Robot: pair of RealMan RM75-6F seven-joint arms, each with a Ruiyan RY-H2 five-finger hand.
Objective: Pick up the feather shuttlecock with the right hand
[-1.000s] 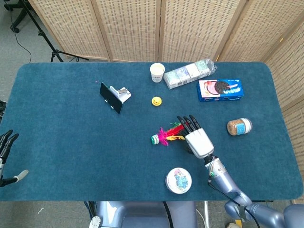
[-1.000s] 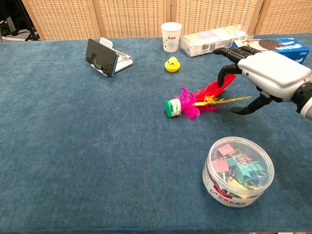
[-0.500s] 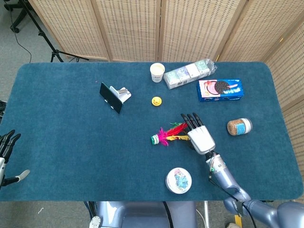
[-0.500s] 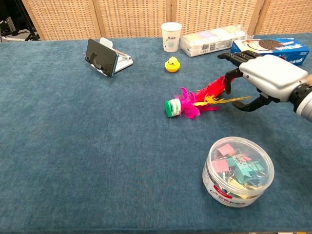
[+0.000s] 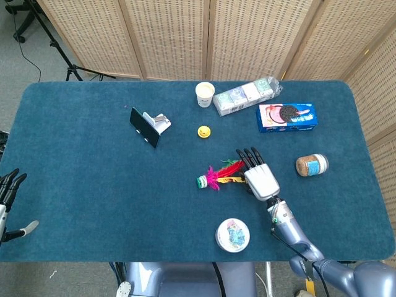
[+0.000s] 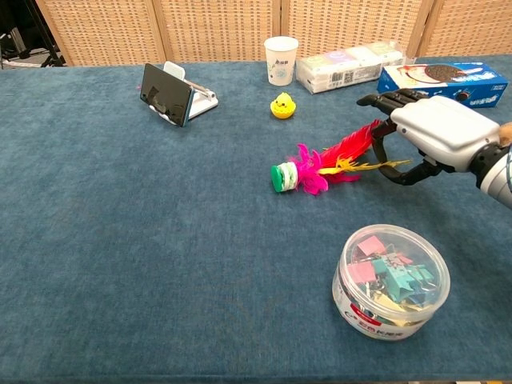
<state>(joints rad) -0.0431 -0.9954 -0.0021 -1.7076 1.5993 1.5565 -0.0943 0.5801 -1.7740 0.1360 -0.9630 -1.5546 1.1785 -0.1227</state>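
Note:
The feather shuttlecock point(image 6: 320, 166) lies on its side on the blue table, green-and-white base to the left, pink, red and yellow feathers pointing right; the head view shows the shuttlecock point(image 5: 216, 178) near the table's middle. My right hand point(image 6: 436, 136) hovers low at the feather tips, index finger and thumb curled together, holding nothing. In the head view the right hand point(image 5: 258, 176) sits just right of the feathers. My left hand point(image 5: 7, 197) hangs off the table's left edge, fingers apart and empty.
A clear tub of binder clips point(image 6: 390, 282) stands in front of the shuttlecock. A small yellow duck point(image 6: 281, 106), paper cup point(image 6: 281, 60), tissue pack point(image 6: 350, 66), cookie box point(image 6: 448, 78) and phone on a stand point(image 6: 170, 94) lie further back. A jar point(image 5: 311, 165) stands at the right.
My right hand has drawn slightly to the right and lowered, so its fingers now reach only the feather tips. The shuttlecock has not moved.

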